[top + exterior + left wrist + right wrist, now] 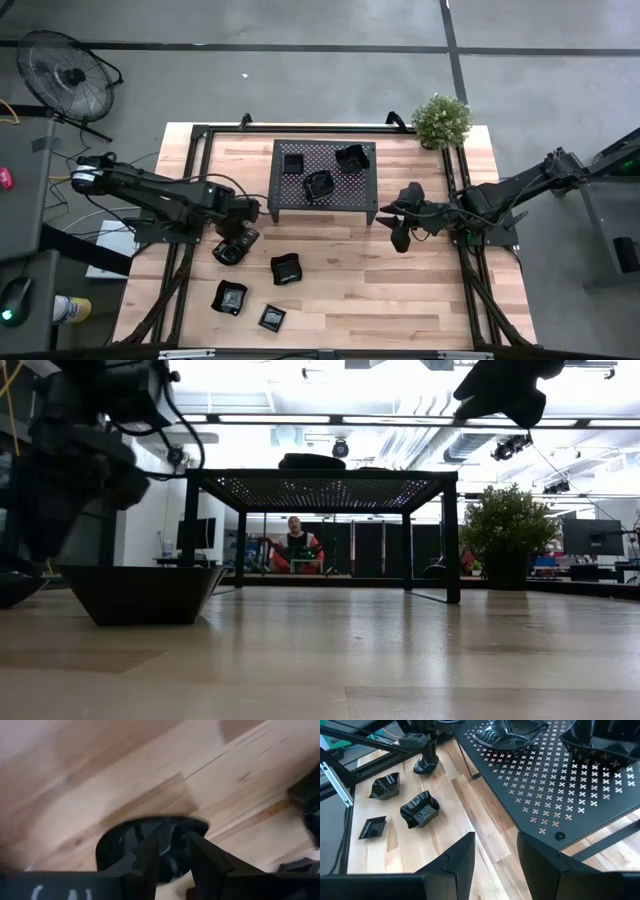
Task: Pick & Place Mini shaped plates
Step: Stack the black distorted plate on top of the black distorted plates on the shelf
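Note:
My left gripper (237, 240) (172, 840) points down on a rounded glossy black mini plate (228, 254) (125, 837) near the table's left side, fingers part open just above it. Three more plates lie on the wood, a ruffled one (286, 268) (420, 810), one (230, 297) and a square one (272, 318). Three plates sit on the black perforated rack (300, 198), among them a square one (293, 163) and one (318, 185). My right gripper (400, 235) (495, 845) hangs open and holds nothing, just off the rack's right near corner. My left gripper comes at the rounded plate from above, pointing down. The plate's rim (172, 827) shows in the narrow gap between the two fingers (150, 857). The fingers themselves are not yet touching the plate. In the right wrist view the plate (426, 766) seems to sit on the wood.
The rack (545, 795) stands on legs at the table's far middle, with open space beneath it (320, 560). A potted plant (441, 120) stands at the far right corner. Wood with some plates on it lies between the rack and the near edge. A fan (65, 75) stands off the table.

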